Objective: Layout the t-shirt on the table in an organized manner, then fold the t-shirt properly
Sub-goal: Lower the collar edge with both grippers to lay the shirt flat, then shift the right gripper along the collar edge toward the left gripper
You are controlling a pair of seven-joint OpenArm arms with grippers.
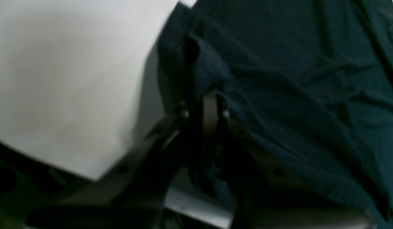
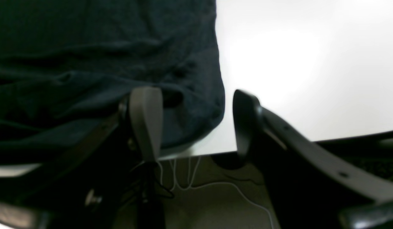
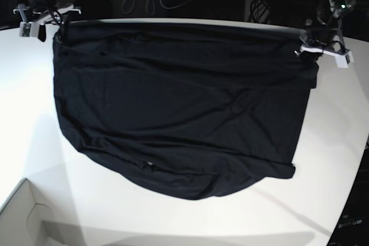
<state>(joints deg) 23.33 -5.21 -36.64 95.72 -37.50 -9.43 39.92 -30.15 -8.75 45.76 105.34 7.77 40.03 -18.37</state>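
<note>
White desk [image 3: 340, 159] carries the black t-shirt [image 3: 179, 108] spread along its far edge; my left tool [image 1: 204, 109] pinches its corner, my right tool [image 2: 196, 124] spread apart.

Both wrist views are blurred. In the left wrist view, shirt [image 1: 294, 95] folds cover the left tool [image 1: 212, 111] tips, and the shirt runs past the top and right edges. In the base view, the desk [image 3: 34, 142] is cut at every edge but the top; the box [image 3: 23, 217] shows one corner only.
</note>
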